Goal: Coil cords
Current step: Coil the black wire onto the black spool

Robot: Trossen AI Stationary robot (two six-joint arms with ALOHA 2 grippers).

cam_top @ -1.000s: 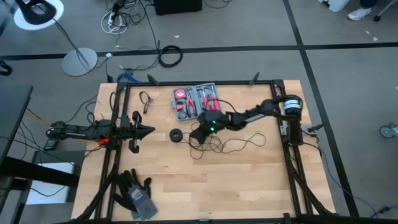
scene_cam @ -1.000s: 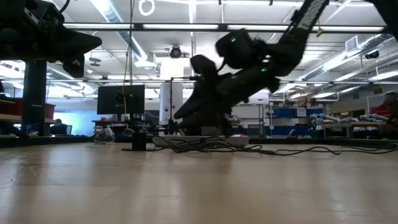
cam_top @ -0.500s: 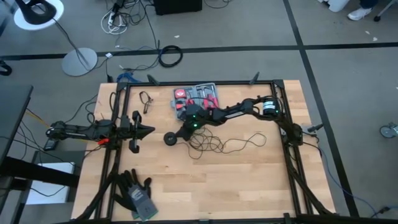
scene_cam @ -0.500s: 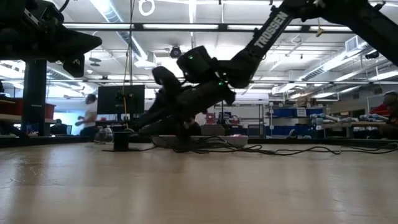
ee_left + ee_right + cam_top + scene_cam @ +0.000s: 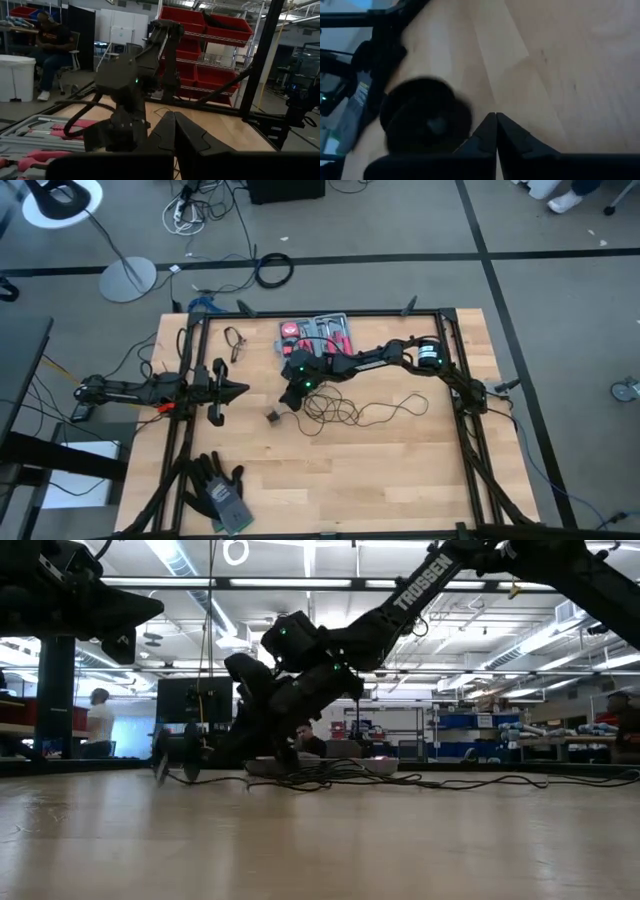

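The cord is a thin black wire lying in a loose tangle (image 5: 345, 410) at mid-table, ending in a small round black puck (image 5: 272, 415). In the right wrist view the puck (image 5: 427, 122) shows blurred, close beside my fingers. My right gripper (image 5: 285, 402) reaches in from the table's right, slanting down, and its fingers are shut (image 5: 496, 117) just right of the puck. My left gripper (image 5: 240, 390) waits shut at the table's left, pointing level toward the middle. My right gripper's shut fingers (image 5: 480, 135) stand right next to the puck's rim (image 5: 462, 125), slanting down from the table's right. I cannot tell whether they touch it. No wire shows between the fingertips.
A red tool kit (image 5: 315, 340) lies at the far side, just behind the right arm. Black gloves (image 5: 215, 490) lie at the near left corner. A small looped cable (image 5: 235, 340) lies at the far left. Bare wood stretches along the near side.
My right gripper has gone toward the table's left edge, past the tangle, and has shut from partly open. The puck has slid left and toward the near edge ahead of it, and now stands tipped up. The wire tangle has stayed in place.
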